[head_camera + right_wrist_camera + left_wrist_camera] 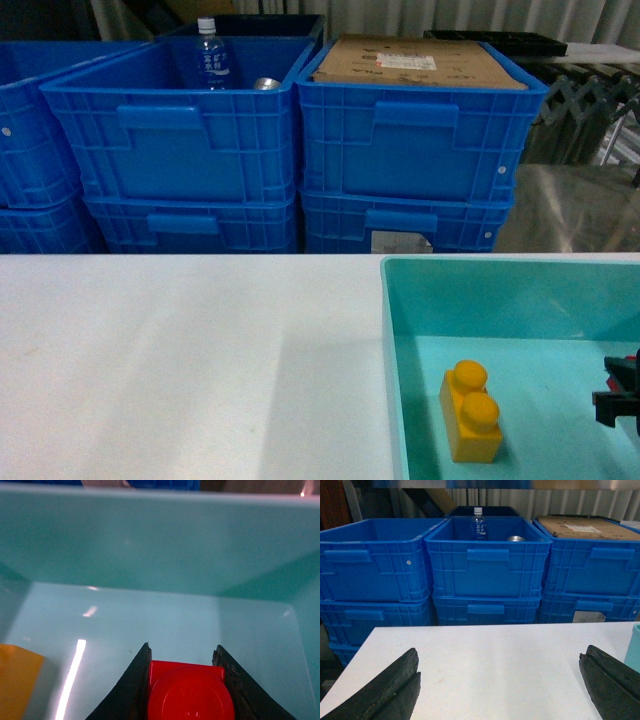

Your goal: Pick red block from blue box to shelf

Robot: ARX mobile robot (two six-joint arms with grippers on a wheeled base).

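The red block (190,695) fills the gap between my right gripper's black fingers; the right gripper (183,647) is shut on it inside the blue box (160,540), close to the box floor. In the head view the right gripper (618,392) shows only at the far right edge, within the pale turquoise blue box (386,310). My left gripper (500,652) hangs open over the white table (495,660), holding nothing. A shiny steel surface (580,210) at the back right may be the shelf.
A yellow-orange two-stud brick (470,410) lies in the box, left of the right gripper. Stacked royal-blue crates (180,140) stand behind the table; one holds a water bottle (210,55) and a can, another a cardboard sheet (420,62).
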